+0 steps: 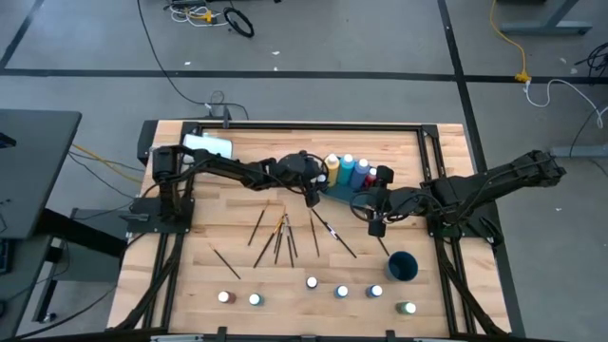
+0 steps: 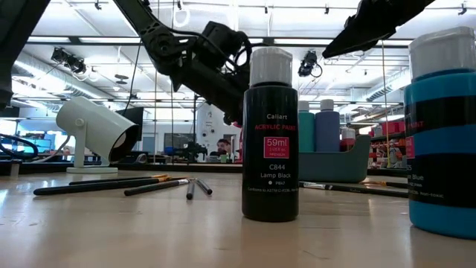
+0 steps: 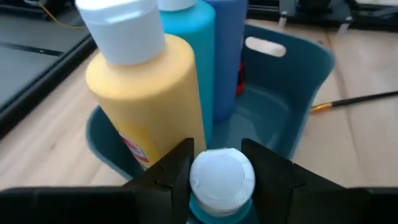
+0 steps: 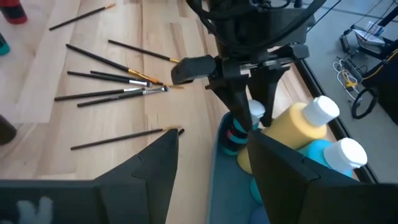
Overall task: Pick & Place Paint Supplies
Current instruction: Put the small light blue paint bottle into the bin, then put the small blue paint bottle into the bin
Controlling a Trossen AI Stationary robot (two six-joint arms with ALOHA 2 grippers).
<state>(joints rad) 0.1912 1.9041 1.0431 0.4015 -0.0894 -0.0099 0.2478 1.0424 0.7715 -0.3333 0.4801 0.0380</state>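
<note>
A teal tray (image 1: 344, 193) at the table's far middle holds a tall yellow bottle (image 3: 146, 93), a light blue one (image 3: 189, 50) and a dark blue one (image 3: 225, 43). My left gripper (image 3: 221, 163) is over the tray's left end, shut on a small teal bottle with a white cap (image 3: 222, 177). My right gripper (image 1: 376, 226) hangs open above the table just right of the tray, touching nothing. Several dark-handled brushes (image 1: 277, 235) lie flat on the wood left of centre. Several small capped bottles (image 1: 342, 291) stand in a row along the near edge. My left gripper pinches the small bottle's white cap (image 3: 211, 186) between its two fingers, one on each side. The fingers (image 4: 239, 102) come slanting down from the table's left. The bottle stays upright below them, inside the tray's end; whether its bottom (image 4: 231, 144) rests on the tray floor is hidden.
A dark blue cup (image 1: 403, 266) stands near the right front. A white device (image 1: 207, 144) sits at the far left corner. In the low view a black paint bottle (image 2: 271, 134) and a blue one (image 2: 442, 134) stand close to the camera. Bare wood lies between the brushes and the near row.
</note>
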